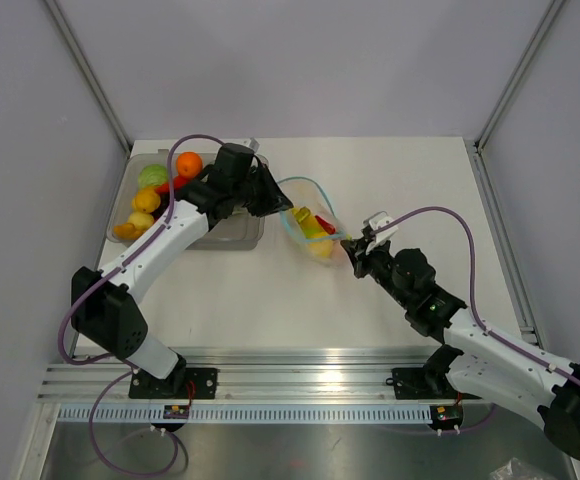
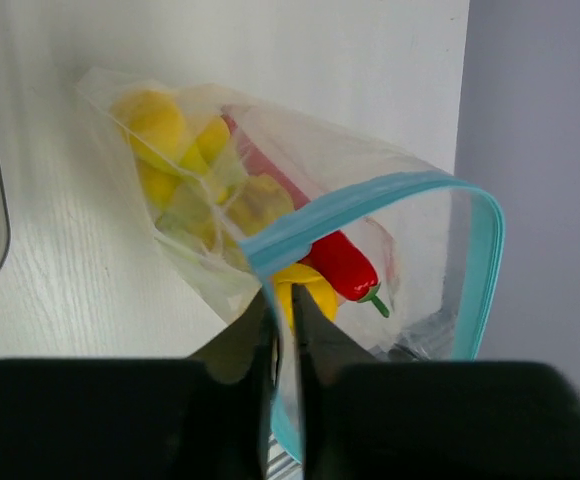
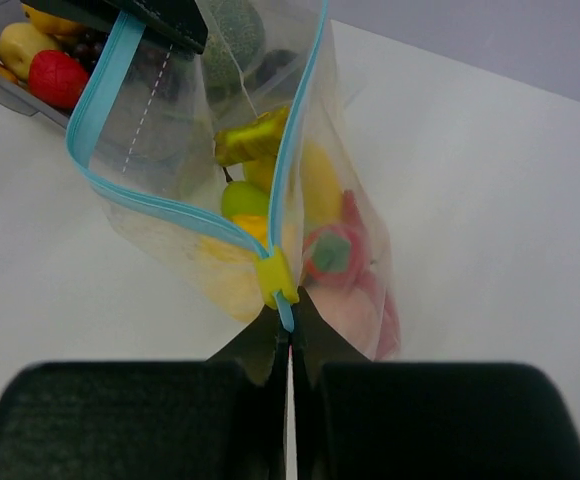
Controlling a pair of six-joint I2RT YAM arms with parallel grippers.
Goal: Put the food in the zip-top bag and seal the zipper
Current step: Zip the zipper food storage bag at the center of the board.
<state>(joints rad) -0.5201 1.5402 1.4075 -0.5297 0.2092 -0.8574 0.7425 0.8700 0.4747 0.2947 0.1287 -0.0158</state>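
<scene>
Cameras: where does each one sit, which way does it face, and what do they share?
Top external: above and behind the bases, facing down at the table; left arm and right arm show, zip-top bag between them.
Left wrist: on the left arm, facing along its jaws, slightly open at the zipper.
Right wrist: on the right arm, facing along its jaws, shut on the zipper by the yellow slider.
Shared: both wrist views see the bag and its food from opposite ends.
</scene>
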